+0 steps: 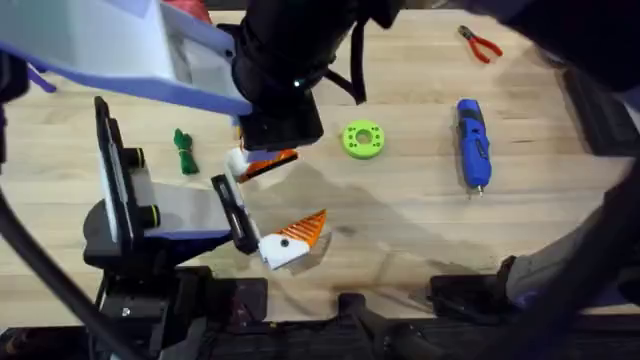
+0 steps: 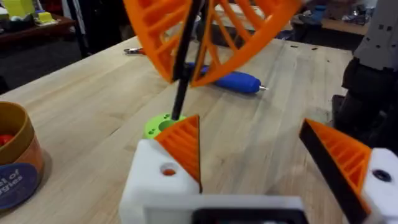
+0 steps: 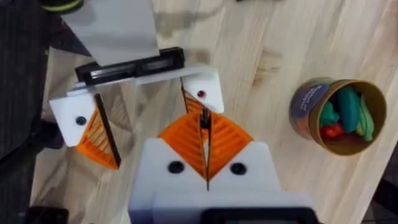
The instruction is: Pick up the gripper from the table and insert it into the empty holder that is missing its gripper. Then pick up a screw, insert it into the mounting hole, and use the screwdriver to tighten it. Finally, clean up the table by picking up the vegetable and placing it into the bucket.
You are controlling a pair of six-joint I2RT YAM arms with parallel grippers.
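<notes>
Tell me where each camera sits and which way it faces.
Overhead: above the arms' bases, looking down at the table; both arms loom under it.
Left wrist: low, looking across the table toward the screwdriver; its own open left hand shows.
Right wrist: looking straight down on its own right hand, shut on a black rod.
Both wrist views share the bucket.

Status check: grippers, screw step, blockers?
Left gripper open. Right gripper shut on thin black rod over left finger block. Screwdriver on table. Vegetable not binned.
</notes>
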